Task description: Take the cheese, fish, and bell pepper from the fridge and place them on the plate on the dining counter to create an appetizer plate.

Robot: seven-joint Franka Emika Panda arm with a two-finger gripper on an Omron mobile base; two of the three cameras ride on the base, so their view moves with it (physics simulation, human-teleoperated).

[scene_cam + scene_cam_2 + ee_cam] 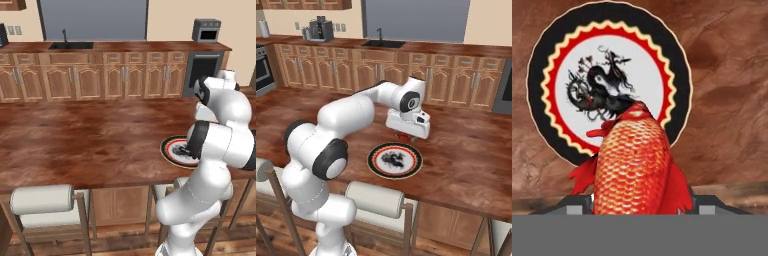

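Observation:
My gripper is shut on the fish, a red-orange scaly body that stands up between the two dark fingertips. The plate, with its dark rim and red-and-white patterned centre, lies flat on the glossy reddish-brown dining counter, below and just past the fish. From the right base view the gripper hangs just above the far edge of the plate, a bit of red fish showing under the hand. In the left base view my arm covers part of the plate.
White-cushioned stools stand along the near edge of the dining counter. Behind it run base cabinets with a sink, a built-in oven, a toaster oven and a coffee machine.

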